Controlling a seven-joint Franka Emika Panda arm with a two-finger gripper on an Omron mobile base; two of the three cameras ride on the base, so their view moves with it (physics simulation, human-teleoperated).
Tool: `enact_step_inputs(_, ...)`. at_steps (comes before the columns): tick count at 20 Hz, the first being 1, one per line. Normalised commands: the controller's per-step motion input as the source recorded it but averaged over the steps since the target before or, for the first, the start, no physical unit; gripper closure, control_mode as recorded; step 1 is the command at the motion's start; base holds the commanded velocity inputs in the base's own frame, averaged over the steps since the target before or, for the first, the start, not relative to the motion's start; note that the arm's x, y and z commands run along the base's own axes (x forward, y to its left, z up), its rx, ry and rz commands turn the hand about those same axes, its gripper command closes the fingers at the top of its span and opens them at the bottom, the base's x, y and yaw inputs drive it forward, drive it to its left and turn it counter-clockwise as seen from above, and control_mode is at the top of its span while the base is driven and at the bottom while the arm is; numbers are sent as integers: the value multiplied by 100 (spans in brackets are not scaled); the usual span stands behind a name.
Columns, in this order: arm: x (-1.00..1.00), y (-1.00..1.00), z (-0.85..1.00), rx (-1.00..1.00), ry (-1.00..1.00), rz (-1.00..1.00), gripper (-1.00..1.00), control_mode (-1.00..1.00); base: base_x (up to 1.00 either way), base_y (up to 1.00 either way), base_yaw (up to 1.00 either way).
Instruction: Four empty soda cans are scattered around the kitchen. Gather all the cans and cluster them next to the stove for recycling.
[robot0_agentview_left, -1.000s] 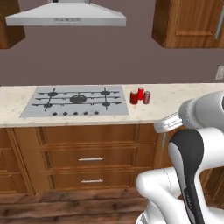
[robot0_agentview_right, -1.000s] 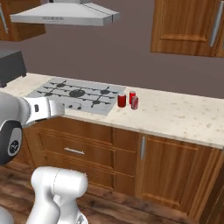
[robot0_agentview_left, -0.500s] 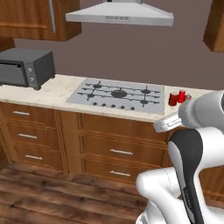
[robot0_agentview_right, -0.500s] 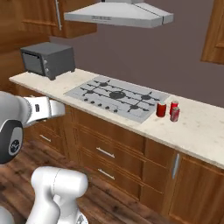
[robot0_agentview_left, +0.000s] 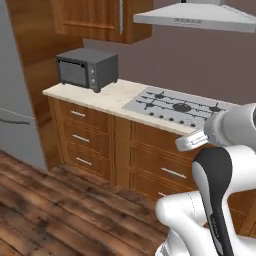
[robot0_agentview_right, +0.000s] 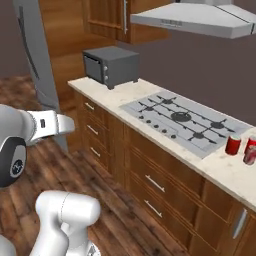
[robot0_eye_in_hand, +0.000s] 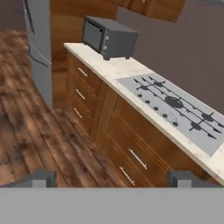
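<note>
A simulated kitchen with a long pale stone counter (robot0_agentview_right: 115, 102) over wooden drawers and a dark plank floor (robot0_agentview_left: 55, 210). The stove (robot0_agentview_right: 185, 121), a flat silver-grey cooktop with black grates and a row of small knobs along its front, is set into the counter, under a grey range hood (robot0_agentview_right: 195, 20). Three soda cans (robot0_agentview_right: 233, 145), two red and one a paler pinkish-red, stand upright on the counter just past the stove's far-right side, close to the counter's front edge in the right base view; two are cut off by the frame edge, and they stand close together, though whether they touch cannot be told. A dark toaster oven (robot0_agentview_right: 111, 66) sits at the opposite end of the counter, near its left corner, with a grey refrigerator (robot0_eye_in_hand: 37, 43) beyond that end. The white arm is folded close to its body. In the hand view the gripper (robot0_eye_in_hand: 111, 179) shows two small dark fingertips (robot0_eye_in_hand: 41, 178) spread wide apart at the bottom, with nothing between them. The claw hangs over the floor, in front of the drawers and well apart from the counter, pointing toward the toaster-oven end; the cans lie far off to its right, beyond the stove.
</note>
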Motion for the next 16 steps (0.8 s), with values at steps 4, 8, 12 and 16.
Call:
enact_step_inputs(4,0,0,0,0,0,0,-100,100,-15,23,50)
enact_step_inputs(8,0,0,0,0,0,0,-100,100,-11,24,50)
enact_step_inputs(12,0,0,0,0,0,0,-100,100,-9,26,49)
enact_step_inputs(16,0,0,0,0,0,0,-100,100,-3,23,42)
